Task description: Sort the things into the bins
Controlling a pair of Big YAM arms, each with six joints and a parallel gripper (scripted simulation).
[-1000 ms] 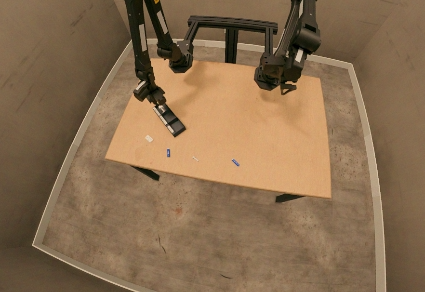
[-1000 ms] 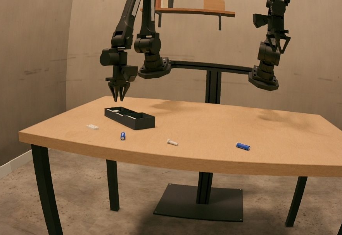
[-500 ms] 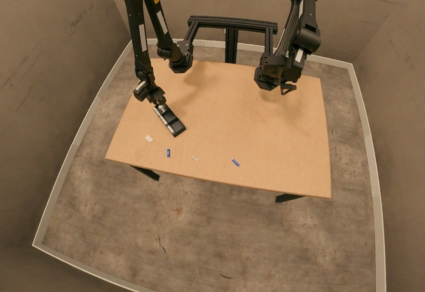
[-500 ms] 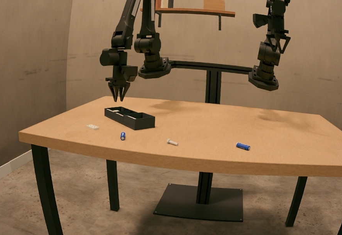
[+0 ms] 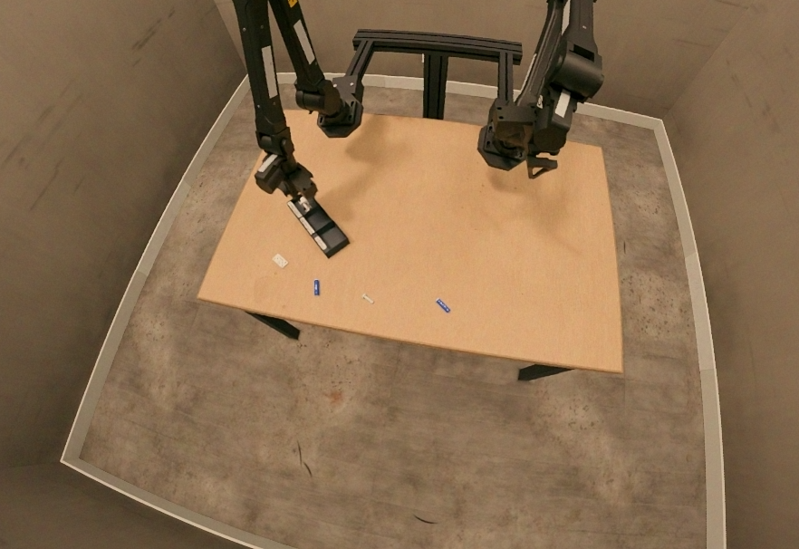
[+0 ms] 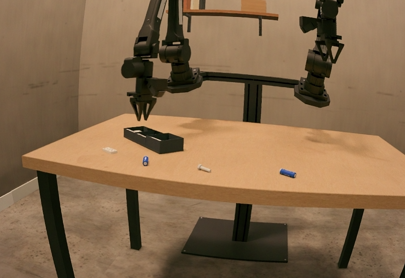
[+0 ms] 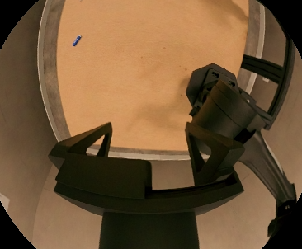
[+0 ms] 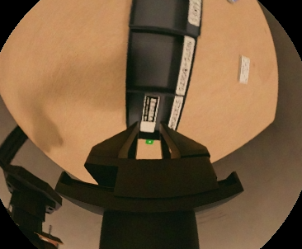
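The right arm (image 5: 264, 83) (image 6: 148, 36) is extended forward and down, with its wrist (image 5: 281, 173) (image 6: 144, 70) bent so that the right claw (image 5: 305, 199) (image 6: 142, 119) (image 8: 148, 125) is pointed downward. Its two fingers are held partly open, a narrow gap being left between the tips, and nothing is gripped. The left arm (image 5: 572, 74) (image 6: 328, 27) is folded back close to its own base, well apart from the other. The left claw (image 5: 542, 170) (image 6: 329, 61) (image 7: 148, 125) is held high, fingers spread wide, with nothing gripped between them.
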